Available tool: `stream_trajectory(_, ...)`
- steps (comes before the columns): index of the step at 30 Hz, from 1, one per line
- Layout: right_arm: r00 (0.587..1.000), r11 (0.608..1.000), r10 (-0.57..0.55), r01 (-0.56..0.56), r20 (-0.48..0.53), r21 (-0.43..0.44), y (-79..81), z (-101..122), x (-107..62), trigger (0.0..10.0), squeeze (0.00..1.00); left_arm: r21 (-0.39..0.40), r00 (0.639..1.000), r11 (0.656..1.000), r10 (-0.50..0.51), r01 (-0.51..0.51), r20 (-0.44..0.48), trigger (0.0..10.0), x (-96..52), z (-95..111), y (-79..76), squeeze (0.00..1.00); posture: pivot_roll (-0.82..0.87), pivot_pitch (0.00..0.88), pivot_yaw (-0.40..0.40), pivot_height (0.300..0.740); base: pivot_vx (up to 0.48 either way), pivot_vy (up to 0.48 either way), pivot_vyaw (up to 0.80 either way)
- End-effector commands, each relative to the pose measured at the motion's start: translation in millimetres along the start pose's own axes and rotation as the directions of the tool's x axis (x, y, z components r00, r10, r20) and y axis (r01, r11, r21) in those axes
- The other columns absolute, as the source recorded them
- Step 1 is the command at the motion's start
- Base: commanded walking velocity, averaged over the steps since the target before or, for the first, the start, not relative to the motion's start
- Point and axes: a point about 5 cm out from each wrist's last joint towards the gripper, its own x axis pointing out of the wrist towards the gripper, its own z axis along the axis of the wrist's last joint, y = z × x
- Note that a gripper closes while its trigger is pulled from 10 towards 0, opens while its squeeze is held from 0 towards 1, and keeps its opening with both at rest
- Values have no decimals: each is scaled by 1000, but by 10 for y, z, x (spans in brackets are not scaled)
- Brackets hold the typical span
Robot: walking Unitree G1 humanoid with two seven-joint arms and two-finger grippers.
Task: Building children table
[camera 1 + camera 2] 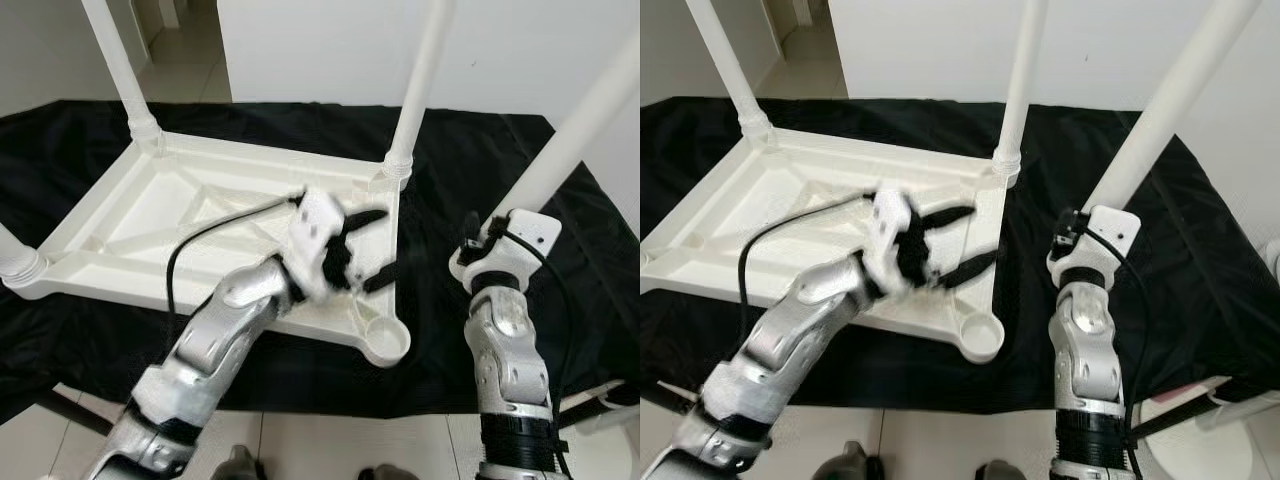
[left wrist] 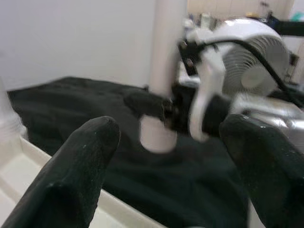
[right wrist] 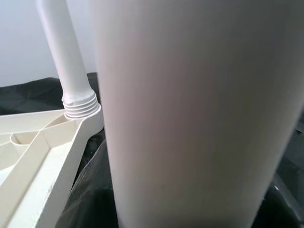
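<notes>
A white plastic tabletop lies upside down on a black cloth. Three white legs stand screwed into it: far left, far right and near left. The near right corner socket is empty. My left gripper hovers open, holding nothing, over the tabletop's right edge, a little beyond that socket. My right gripper is to the right of the tabletop, above the cloth, shut on the lower end of a loose fourth leg. That leg tilts up and to the right. The leg looms close in the right wrist view.
The black cloth covers the work surface to its front edge, with pale floor below. A white wall stands behind. A white fan is at the right, and its base is by my right arm.
</notes>
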Motion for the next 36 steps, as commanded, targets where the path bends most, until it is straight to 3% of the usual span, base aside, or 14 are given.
stream_trajectory(1, 1000, 1000, 14, -14, 19, 1, -8, 43, -22, 10000, 0, 4, 996, 996, -89, 89, -16, 10000, -55, -12, -62, 0, 2, 0, -19, 740, 0, 0, 0)
stream_trajectory(8, 1000, 1000, 6, -6, 9, -19, -73, 18, -51, 10000, 0, 0, 991, 995, -100, 100, -90, 10000, -204, -117, -40, 0, 3, 0, -20, 740, 0, 0, 0)
stream_trajectory(10, 1000, 1000, 3, -3, 4, -27, -95, 6, -62, 10000, 0, 7, 986, 993, -114, 116, -121, 10000, -252, -160, -40, 0, 4, 0, -21, 740, 0, 0, 0)
stream_trajectory(12, 1000, 999, -4, 3, -4, -46, -134, -18, -86, 10000, 0, 44, 966, 987, -141, 154, -216, 10000, -355, -293, -44, 0, 3, 0, -21, 740, 0, 0, 0)
stream_trajectory(14, 1000, 999, -4, 3, -4, -46, -134, -18, -86, 10000, 0, 44, 966, 987, -141, 154, -216, 10000, -355, -293, -44, 0, 3, 0, -21, 740, 0, 0, 0)
stream_trajectory(16, 1000, 998, -7, 6, -13, -69, -157, -47, -105, 10000, 0, 137, 908, 966, -153, 221, -389, 10000, -467, -522, -21, 0, 1, 0, -16, 740, 0, 0, 0)
stream_trajectory(18, 1000, 997, -7, 6, -19, -75, -161, -61, -114, 10000, 0, 181, 869, 946, -155, 267, -471, 10000, -520, -637, -19, 0, 1, 0, -16, 740, 0, 0, 0)
stream_trajectory(24, 1000, 997, -8, 6, -20, -74, -159, -63, -117, 10000, 0, 181, 857, 946, -148, 268, -493, 10000, -527, -671, -16, 0, -2, 0, -14, 740, 0, 0, 0)
stream_trajectory(26, 1000, 997, -8, 6, -23, -82, -155, -70, -128, 10000, 0, 175, 814, 942, -144, 287, -562, 10000, -571, -753, -11, 0, -5, 0, -10, 740, 0, 0, 0)
stream_trajectory(30, 1000, 996, -10, 7, -26, -90, -166, -77, -134, 10000, 0, 200, 786, 935, -117, 293, -606, 10000, -603, -797, 24, 0, -6, 0, -9, 740, 0, 0, 0)
stream_trajectory(36, 999, 995, -14, 11, -29, -99, -177, -82, -132, 10000, 0, 223, 793, 939, -79, 263, -604, 10000, -526, -793, 85, 0, -4, 0, -8, 740, 0, 0, 0)
